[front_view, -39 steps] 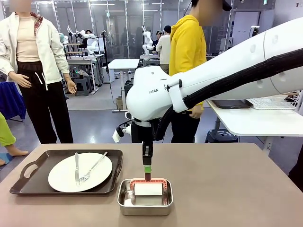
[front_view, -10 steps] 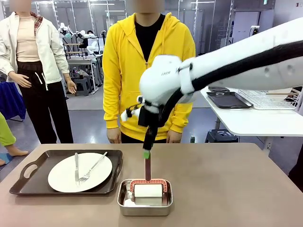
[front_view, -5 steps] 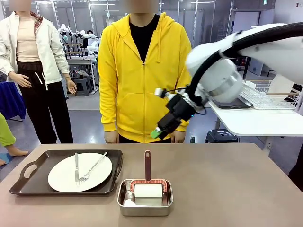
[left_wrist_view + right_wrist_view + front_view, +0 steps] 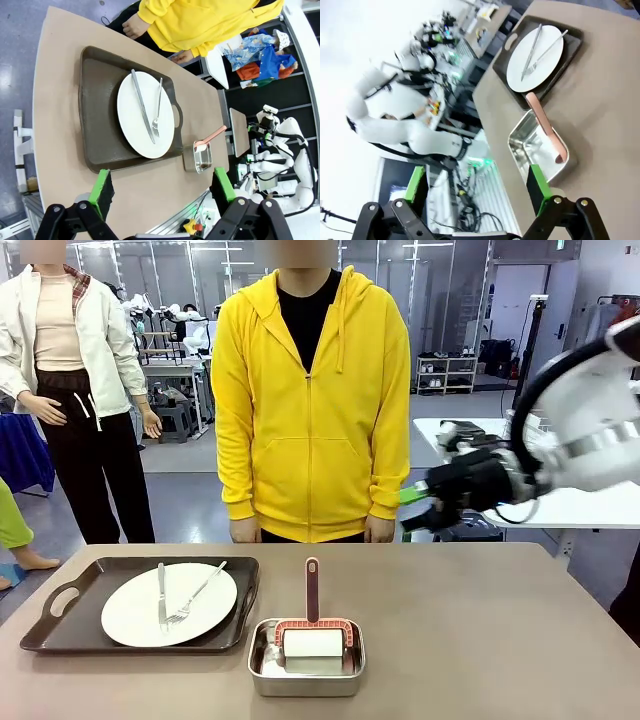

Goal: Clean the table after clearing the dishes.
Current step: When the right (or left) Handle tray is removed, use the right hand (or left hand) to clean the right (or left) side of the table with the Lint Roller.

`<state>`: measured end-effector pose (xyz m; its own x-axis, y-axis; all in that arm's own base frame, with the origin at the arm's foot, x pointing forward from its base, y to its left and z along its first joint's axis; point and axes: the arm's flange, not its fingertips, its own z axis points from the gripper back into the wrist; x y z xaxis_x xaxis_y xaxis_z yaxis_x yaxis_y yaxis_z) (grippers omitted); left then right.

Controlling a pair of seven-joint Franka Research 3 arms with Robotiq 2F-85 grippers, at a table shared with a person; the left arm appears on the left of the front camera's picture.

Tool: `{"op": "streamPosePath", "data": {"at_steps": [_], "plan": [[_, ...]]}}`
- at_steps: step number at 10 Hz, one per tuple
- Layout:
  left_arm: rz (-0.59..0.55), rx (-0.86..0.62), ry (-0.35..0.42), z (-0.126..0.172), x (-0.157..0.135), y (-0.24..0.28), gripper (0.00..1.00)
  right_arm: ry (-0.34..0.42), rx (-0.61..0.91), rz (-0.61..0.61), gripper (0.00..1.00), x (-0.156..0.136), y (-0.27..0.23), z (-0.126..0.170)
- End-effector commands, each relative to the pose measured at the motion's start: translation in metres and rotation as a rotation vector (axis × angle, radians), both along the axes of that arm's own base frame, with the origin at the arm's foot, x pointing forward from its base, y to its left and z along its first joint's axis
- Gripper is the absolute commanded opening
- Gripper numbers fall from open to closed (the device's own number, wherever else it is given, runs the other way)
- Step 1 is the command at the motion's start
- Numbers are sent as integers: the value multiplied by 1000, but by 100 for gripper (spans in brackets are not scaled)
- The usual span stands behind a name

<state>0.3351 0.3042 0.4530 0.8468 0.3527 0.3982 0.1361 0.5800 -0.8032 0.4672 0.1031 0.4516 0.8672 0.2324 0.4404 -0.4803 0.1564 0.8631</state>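
Note:
The brown table (image 4: 480,640) carries a dark tray (image 4: 140,562) at the front left with one of the dishes, a white plate (image 4: 135,615), and a fork (image 4: 195,595) and knife (image 4: 161,595) lying on it. My right gripper (image 4: 415,510) hangs open and empty above the table's far right edge, beside the person's hand. In the right wrist view its fingers (image 4: 537,182) stand wide apart over the table, with the plate (image 4: 535,57) far ahead. My left gripper (image 4: 162,187) is open and empty, high up, off to the side of the tray (image 4: 97,115) and plate (image 4: 145,115).
A small steel pan (image 4: 305,685) sits at the front middle, holding a white roller (image 4: 312,642) with a reddish handle (image 4: 312,590) standing up. A person in a yellow hoodie (image 4: 310,410) stands at the far edge. A white table (image 4: 580,505) lies to the right.
My right gripper has lifted away from the roller's handle and swung right and up, past the person, to the table's far right edge. The handle stays upright in the pan.

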Motion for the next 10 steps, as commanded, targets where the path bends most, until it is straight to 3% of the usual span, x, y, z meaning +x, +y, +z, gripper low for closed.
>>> {"op": "streamPosePath", "data": {"at_steps": [1,2,6,8,10], "plan": [[-7,7,3,1,-3,2,100,70,69,-103,100,-23,-61,1],[-7,7,3,1,-3,2,100,127,58,-219,100,-35,-112,-1],[-7,7,3,1,-3,2,100,191,124,-521,100,-99,-281,-9],[-7,7,3,1,-3,2,100,187,158,-601,100,-120,-332,-19],[-7,7,3,1,-3,2,100,269,123,-698,100,-137,-368,-29]]}}
